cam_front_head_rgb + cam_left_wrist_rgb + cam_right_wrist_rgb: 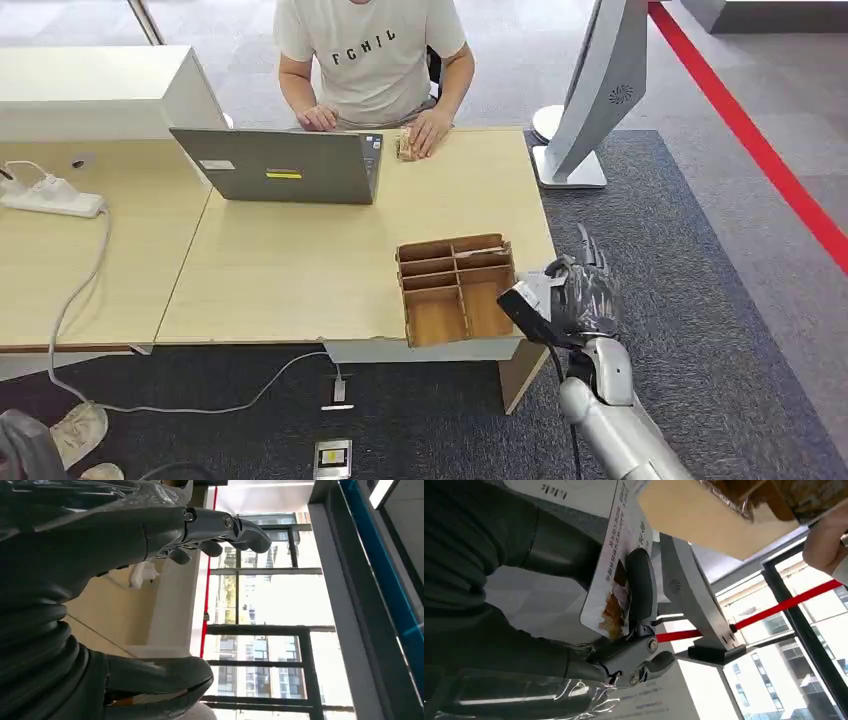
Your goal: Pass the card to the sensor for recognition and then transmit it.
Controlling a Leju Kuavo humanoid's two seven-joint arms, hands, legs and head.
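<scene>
We've got a wooden table (300, 270) on dark carpet (700, 300) with a power strip (50, 197), laptop (280, 165), divided wooden box (455, 288) looking bare, then our right hand (580, 295) pinching the card (616, 565) beside the table edge; left hand (220, 532) loosely curled, holding nothing.

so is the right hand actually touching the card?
Touching. The right wrist view shows the card pinched in the right hand, a dark finger pressed flat across its printed face.
</scene>
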